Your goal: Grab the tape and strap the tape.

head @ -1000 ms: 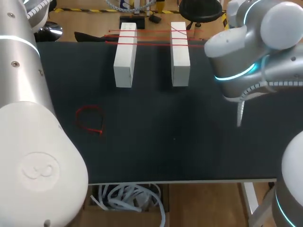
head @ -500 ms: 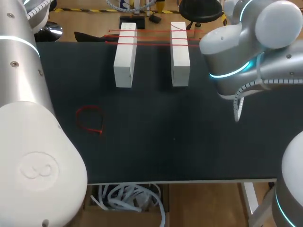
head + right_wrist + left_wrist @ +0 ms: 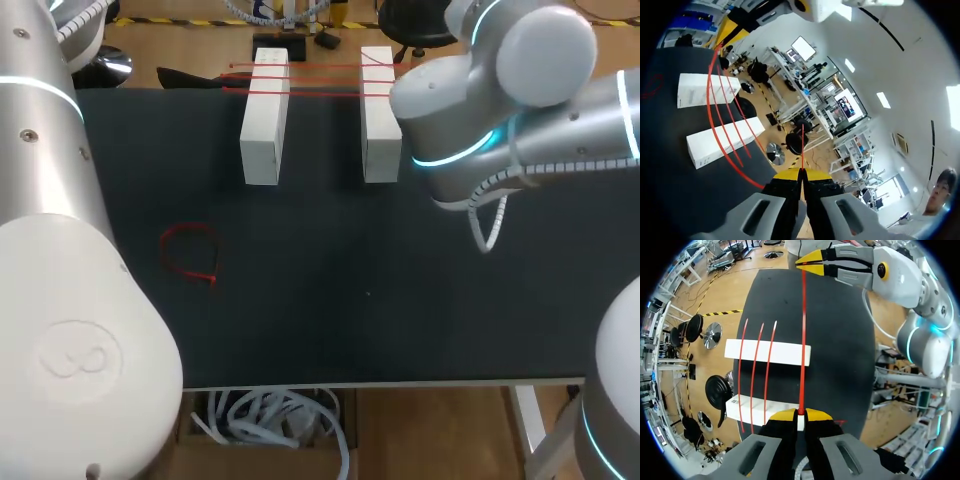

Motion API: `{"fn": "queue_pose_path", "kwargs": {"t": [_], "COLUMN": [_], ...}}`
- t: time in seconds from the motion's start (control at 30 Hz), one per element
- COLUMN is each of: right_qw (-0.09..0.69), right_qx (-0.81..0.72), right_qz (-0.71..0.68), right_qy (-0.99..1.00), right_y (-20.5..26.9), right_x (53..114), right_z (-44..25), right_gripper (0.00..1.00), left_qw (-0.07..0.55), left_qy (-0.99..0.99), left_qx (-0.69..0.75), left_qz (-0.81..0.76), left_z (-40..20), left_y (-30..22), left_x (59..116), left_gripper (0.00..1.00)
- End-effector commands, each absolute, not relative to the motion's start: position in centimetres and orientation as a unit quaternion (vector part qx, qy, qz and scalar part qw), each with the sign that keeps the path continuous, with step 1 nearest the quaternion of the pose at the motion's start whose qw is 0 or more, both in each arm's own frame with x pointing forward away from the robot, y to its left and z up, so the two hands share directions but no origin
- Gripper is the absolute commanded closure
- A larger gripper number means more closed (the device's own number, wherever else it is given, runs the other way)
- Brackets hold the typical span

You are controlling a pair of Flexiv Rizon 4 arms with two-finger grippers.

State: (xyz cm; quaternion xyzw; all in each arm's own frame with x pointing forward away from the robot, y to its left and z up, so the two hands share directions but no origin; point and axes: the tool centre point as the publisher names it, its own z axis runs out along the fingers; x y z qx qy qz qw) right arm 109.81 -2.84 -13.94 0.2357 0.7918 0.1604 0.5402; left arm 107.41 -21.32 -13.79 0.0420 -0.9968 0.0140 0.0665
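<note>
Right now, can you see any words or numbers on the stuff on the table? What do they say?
None to read. The two white blocks have faint printed marks, too small to read. The red tape, held between my left hand and right hand, is plain. So are the red loop and the black table. The round mark on my left arm is a raised symbol, not letters.

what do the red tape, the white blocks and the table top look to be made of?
red tape: thin, narrow, bowed in a slack curve; probably plastic or elastic strapping, can't tell which.
white blocks: matte, sharp-edged, white; maybe foam or painted wood, unclear.
table top: flat matte black, no glare; looks like a cloth or rubber mat.
</note>
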Motion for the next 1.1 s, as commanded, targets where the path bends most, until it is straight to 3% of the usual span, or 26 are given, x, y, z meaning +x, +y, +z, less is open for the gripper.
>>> {"fn": "queue_pose_path", "kwargs": {"t": [0.03, 1.1], "right_qw": [0.543, 0.591], "right_qx": [0.235, 0.121], "right_qz": [0.140, 0.081], "right_qy": [0.794, 0.793], "right_y": [-1.8, 5.5], "right_x": [109.9, 110.5], "right_z": [-13.7, -12.5], "right_gripper": [1.00, 1.00], "left_qw": [0.069, 0.069], "left_qy": [-0.997, -0.997], "left_qx": [0.042, 0.042], "left_qz": [0.011, 0.011], "left_z": [-13.6, -13.6], "left_y": [-21.4, -21.4], "left_x": [107.6, 107.6], "left_gripper": [1.00, 1.00]}}
